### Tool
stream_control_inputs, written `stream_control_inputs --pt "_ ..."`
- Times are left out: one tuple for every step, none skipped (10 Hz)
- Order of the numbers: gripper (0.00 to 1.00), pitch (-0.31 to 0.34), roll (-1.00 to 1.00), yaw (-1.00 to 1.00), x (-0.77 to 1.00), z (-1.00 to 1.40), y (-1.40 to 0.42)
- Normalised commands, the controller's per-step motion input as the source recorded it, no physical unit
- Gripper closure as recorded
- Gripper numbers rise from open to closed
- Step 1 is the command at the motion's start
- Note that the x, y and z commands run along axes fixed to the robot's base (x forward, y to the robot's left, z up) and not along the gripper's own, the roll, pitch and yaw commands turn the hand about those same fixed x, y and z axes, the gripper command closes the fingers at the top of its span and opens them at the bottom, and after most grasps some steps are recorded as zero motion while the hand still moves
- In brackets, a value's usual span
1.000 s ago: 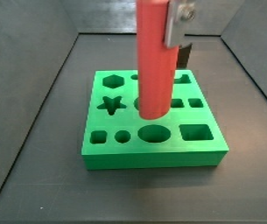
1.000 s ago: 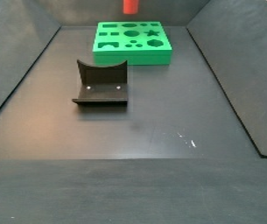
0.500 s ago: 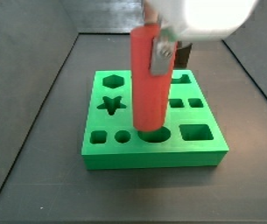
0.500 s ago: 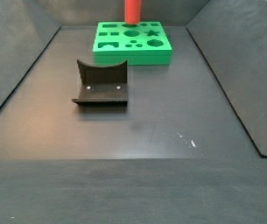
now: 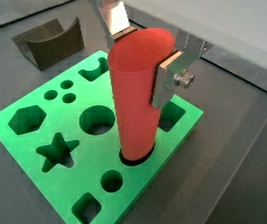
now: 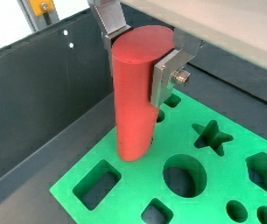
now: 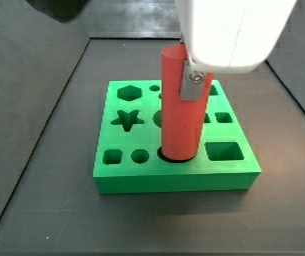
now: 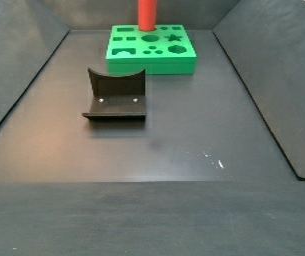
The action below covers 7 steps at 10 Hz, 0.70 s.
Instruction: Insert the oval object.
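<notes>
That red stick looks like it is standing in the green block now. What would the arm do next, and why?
Probably push straight down a little more. The gripper, above the green block, grips the oval object near its top, and the peg's lower end sits in the oval hole, yet most of its length stands above the block, upright.

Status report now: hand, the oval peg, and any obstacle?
Hand above green block, shut on red-orange peg. Peg upright, lower end at the oval hole, most of it above the block. Nothing in the way; dark fixture apart.
</notes>
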Motion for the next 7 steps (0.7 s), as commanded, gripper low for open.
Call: stream_control_inputs --pt "1.00 0.000 0.03 -0.04 0.00 -0.35 0.01" --pt "1.00 0.000 0.00 -0.02 -0.07 -0.29 0.00" --pt "1.00 0.000 -0.05 0.00 -0.03 -0.11 -0.16" --pt "1.00 0.027 0.00 0.01 0.00 -0.05 -0.30" --pt "1.00 0.039 0.00 0.00 0.01 -0.17 0.00" --pt "1.00 0.027 0.08 0.00 0.06 -0.28 0.00" --pt "1.00 0.014 0.13 -0.08 0.16 -0.39 0.00"
